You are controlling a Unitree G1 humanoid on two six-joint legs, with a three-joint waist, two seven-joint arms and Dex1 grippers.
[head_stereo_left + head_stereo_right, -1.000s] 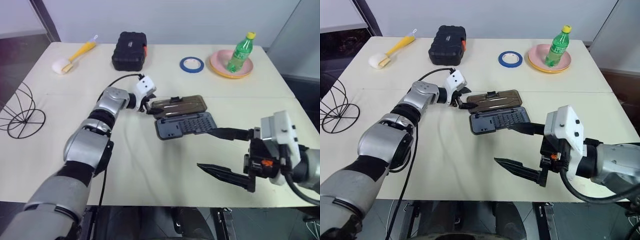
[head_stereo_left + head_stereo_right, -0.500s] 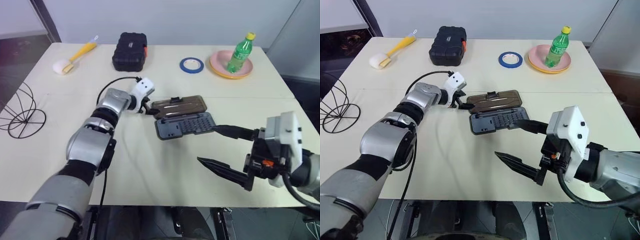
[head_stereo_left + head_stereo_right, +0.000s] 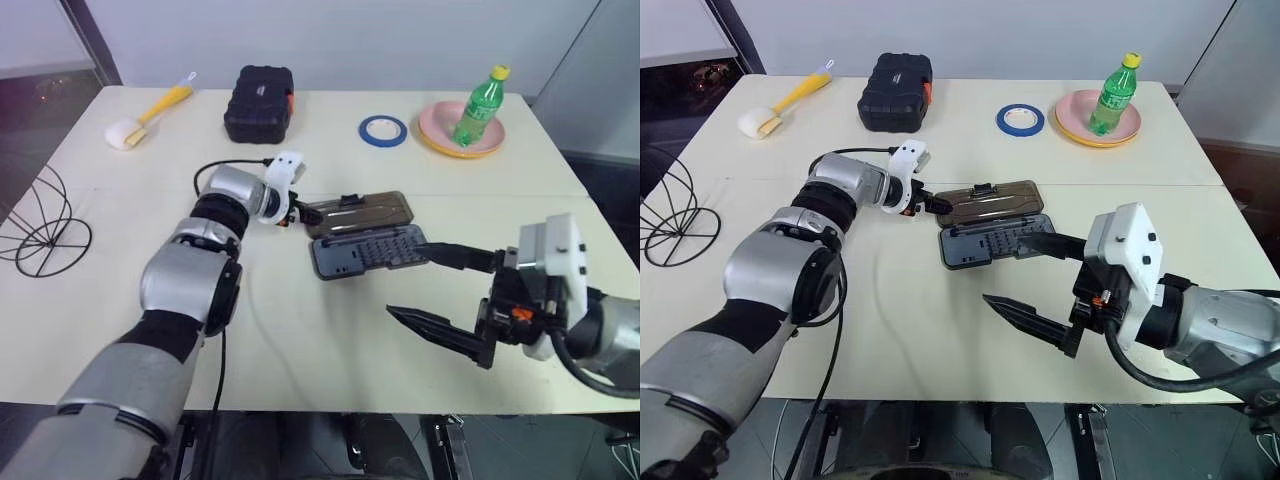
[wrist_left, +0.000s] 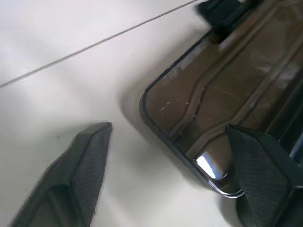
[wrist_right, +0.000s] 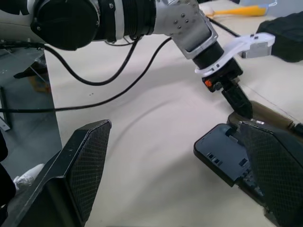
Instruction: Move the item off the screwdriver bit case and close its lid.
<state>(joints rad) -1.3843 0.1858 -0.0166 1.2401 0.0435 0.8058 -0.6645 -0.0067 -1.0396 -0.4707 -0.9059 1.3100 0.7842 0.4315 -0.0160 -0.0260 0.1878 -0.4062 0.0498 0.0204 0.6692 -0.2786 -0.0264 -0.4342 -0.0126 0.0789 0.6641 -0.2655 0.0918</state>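
Left gripper (image 3: 297, 212) wrist rolled, white camera housing now tipped over top, fingers still open at smoky-brown lid (image 3: 358, 212) left corner. Right gripper (image 3: 440, 290) shifted slightly left, upper finger now overlapping bit tray (image 3: 368, 250) right end.

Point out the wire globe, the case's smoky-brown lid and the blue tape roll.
wire globe (image 3: 40, 228), left eye view, on its hoops.
smoky-brown lid (image 3: 362, 211), left eye view, its middle.
blue tape roll (image 3: 384, 130), left eye view, on the ring.
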